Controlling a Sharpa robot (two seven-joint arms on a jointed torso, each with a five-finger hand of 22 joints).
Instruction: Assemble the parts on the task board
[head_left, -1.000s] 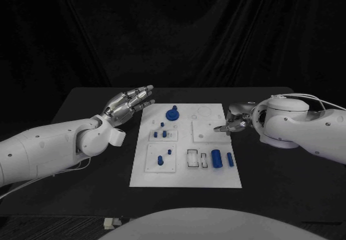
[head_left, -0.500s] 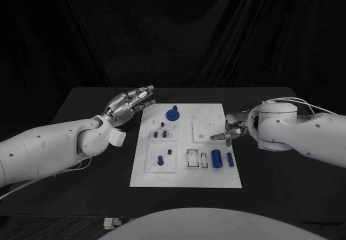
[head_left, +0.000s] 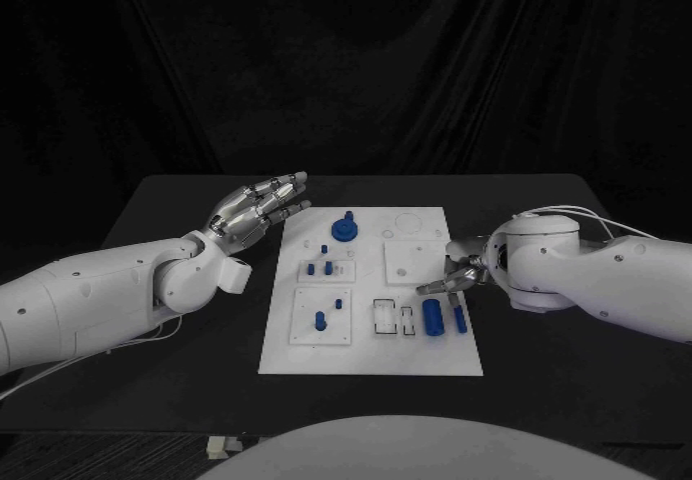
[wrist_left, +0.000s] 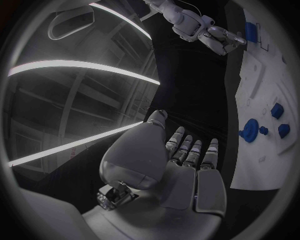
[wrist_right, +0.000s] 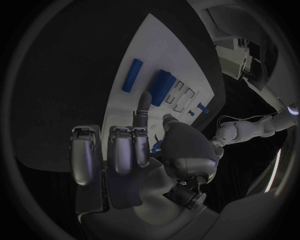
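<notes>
The white task board (head_left: 372, 350) lies mid-table. On it stand a blue knob (head_left: 345, 228), small blue pegs (head_left: 320, 268) and another peg (head_left: 320, 320). A thick blue cylinder (head_left: 434, 317) and a thinner blue rod (head_left: 460, 319) lie near its right edge. My right hand (head_left: 450, 277) hovers just beyond the rod, holding nothing. In the right wrist view this hand (wrist_right: 134, 150) has one finger stretched toward the cylinder (wrist_right: 160, 86) and the rod (wrist_right: 132, 75), thumb apart, the rest curled. My left hand (head_left: 260, 208) is raised, fingers spread, beside the board's far left corner.
The black table (head_left: 188, 200) surrounds the board, with bare room on both sides. Empty rectangular slots (head_left: 387, 316) sit left of the cylinder. The left wrist view shows my left hand (wrist_left: 181, 165) with the board (wrist_left: 262, 75) and knob (wrist_left: 251, 131) beyond it.
My right hand has moved along the board's right edge toward the near side, from the upper right plate to just above the blue rod. The left hand has stayed still.
</notes>
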